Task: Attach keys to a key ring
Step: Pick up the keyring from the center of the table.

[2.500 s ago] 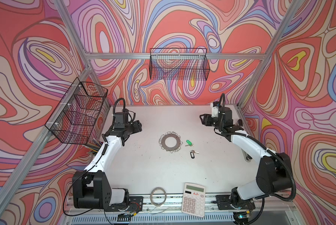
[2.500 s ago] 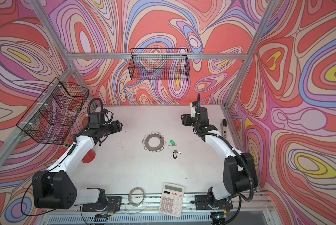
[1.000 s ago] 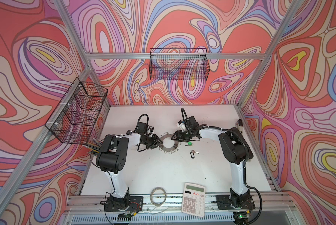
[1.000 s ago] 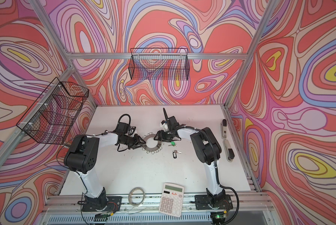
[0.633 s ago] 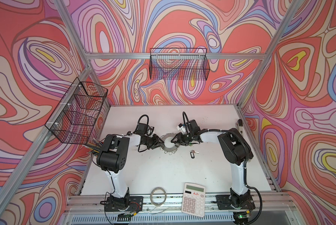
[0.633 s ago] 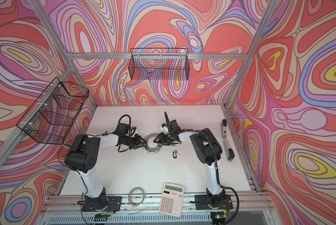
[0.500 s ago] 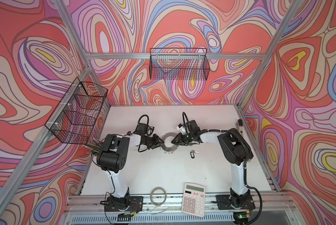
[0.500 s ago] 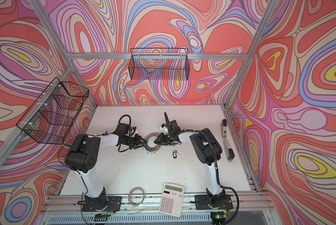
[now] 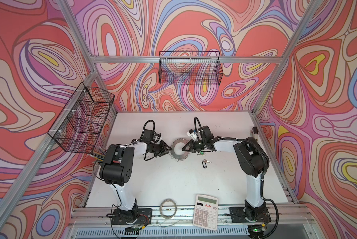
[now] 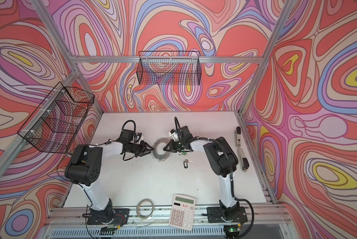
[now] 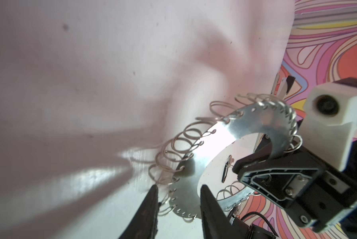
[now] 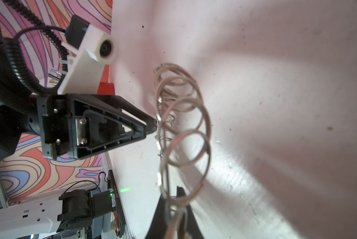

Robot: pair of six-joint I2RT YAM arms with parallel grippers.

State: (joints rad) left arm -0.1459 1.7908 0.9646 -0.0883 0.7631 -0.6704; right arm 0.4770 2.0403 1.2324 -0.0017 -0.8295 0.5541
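The key ring, a flat grey disc fringed with wire clips, lies mid-table between both arms. My right gripper is shut on its right rim, which looks tilted up off the table. At the opposite rim my left gripper is open, its fingers straddling the band, with clips brushing one finger. The black-tagged key lies free, nearer the front. Only a bit of the green-tagged key shows beneath my right wrist.
A white calculator and a thin plain hoop lie at the table's front edge. Two grey tools rest along the right edge. Wire baskets hang on the left wall and back wall.
My right gripper came down, forward and left from above the back right of the table to the ring's right rim and shut on it. The left gripper came down and across from the left side to the ring's left rim.
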